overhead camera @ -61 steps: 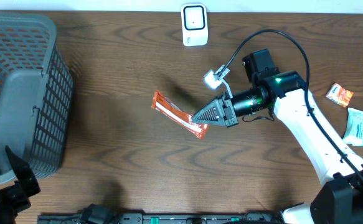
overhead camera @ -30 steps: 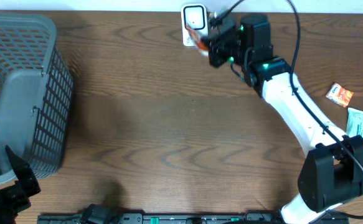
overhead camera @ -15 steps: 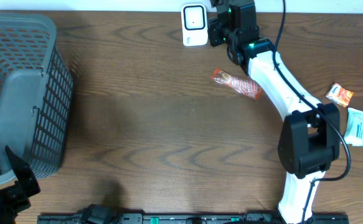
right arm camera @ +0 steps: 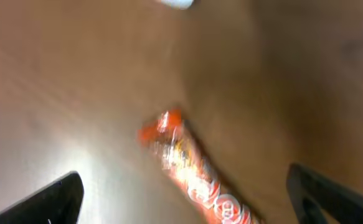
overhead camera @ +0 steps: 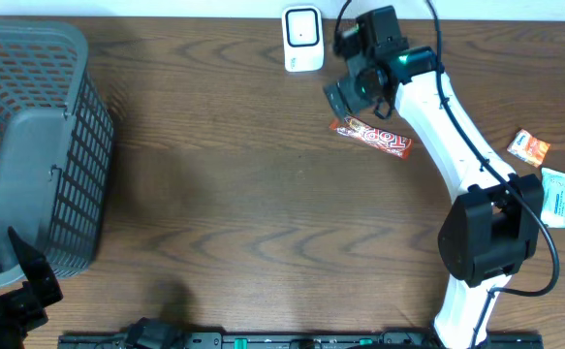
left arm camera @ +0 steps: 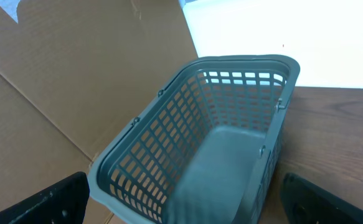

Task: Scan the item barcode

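Lying flat on the brown wooden table (overhead camera: 214,194), right of centre and toward the far side: a slim orange snack bar (overhead camera: 370,136) — glossy wrapper, white lettering along its length, crimped ends, long axis slanting from far-left to near-right. Gripped by nothing. Just beside its far-left end, the right gripper (overhead camera: 345,97), fingers spread wide and holding nothing. From the right wrist, only two dark fingertips at the lower corners, with the bar on the wood beyond them, too blurred there to read any print. Against the far edge, a small white scanner (overhead camera: 302,39), upright and apart from the bar. At the near left corner, the left gripper (left arm camera: 190,202) — also spread wide, holding nothing, facing a grey mesh basket (left arm camera: 231,149). At the far right of the table, a small orange packet (overhead camera: 529,147) and a white pouch (overhead camera: 558,199), well apart from the bar.
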